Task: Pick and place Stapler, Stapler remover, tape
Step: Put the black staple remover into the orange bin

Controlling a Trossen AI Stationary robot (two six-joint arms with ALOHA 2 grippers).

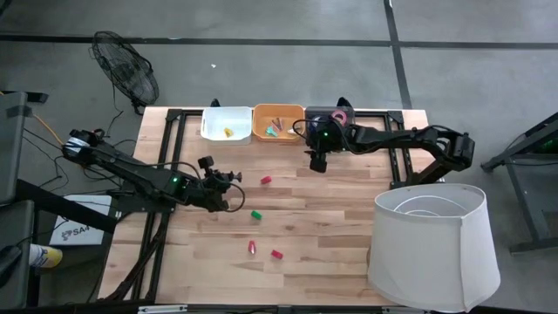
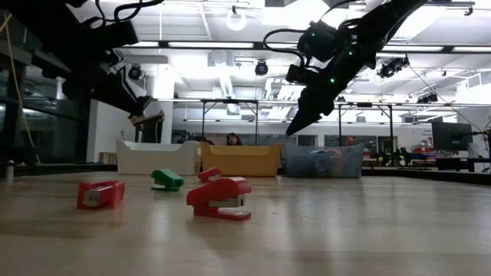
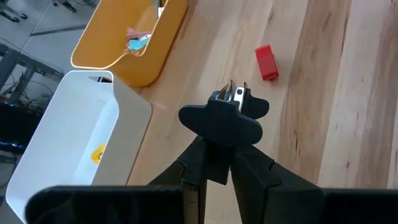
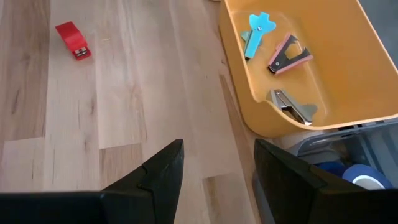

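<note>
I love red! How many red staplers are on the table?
3. One red stapler lies nearest the orange bin; a second stapler and a third stapler lie together, farther away. More may hide inside the bins.

bins [image 1: 277,125] line far edge | lampshade [image 1: 433,246] blocks right corner

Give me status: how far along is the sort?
Done: three stapler removers in the orange bin, tape in the clear bin. In hand: left gripper shut on a black stapler remover; right gripper open, empty beside the orange bin. Left: four staplers on the table.
</note>
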